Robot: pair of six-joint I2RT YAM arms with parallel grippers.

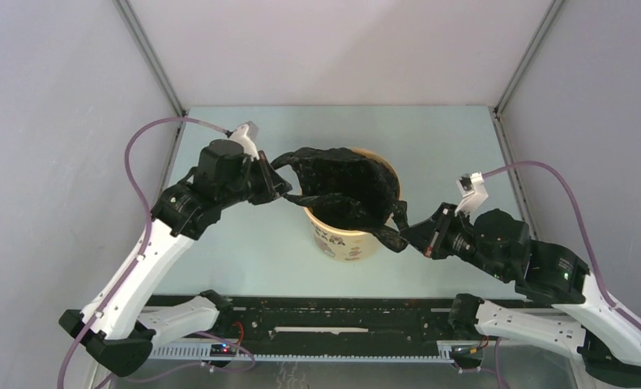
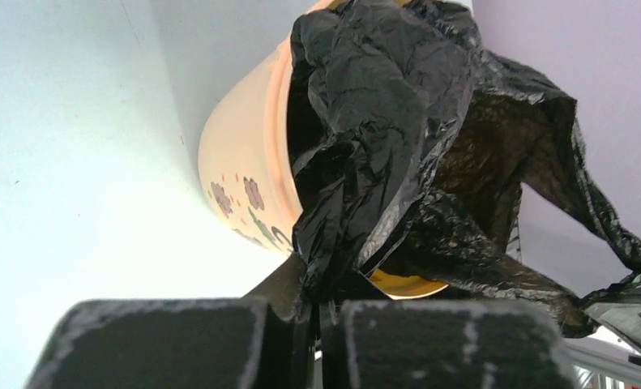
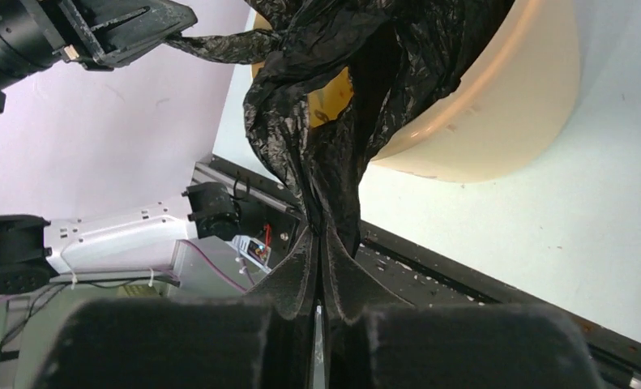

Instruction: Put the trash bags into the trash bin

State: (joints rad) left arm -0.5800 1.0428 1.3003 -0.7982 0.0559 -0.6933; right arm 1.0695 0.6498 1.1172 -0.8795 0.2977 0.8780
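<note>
A crinkled black trash bag [image 1: 341, 185] is stretched across the mouth of the pale yellow trash bin [image 1: 345, 241], sagging into it. My left gripper [image 1: 281, 188] is shut on the bag's left edge, just left of the bin's rim. My right gripper [image 1: 408, 232] is shut on the bag's right edge, at the bin's front right. In the left wrist view the bag [image 2: 390, 138] drapes over the bin [image 2: 244, 170] above my pinching gripper [image 2: 317, 304]. In the right wrist view a twisted strand of the bag [image 3: 317, 146] runs from my gripper [image 3: 323, 243] up to the bin [image 3: 495, 105].
A black rail with electronics [image 1: 341, 320] runs along the near table edge between the arm bases. Grey enclosure walls stand left, right and behind. The pale table surface [image 1: 430, 138] surrounds the bin. The left gripper also shows in the right wrist view [image 3: 130, 28].
</note>
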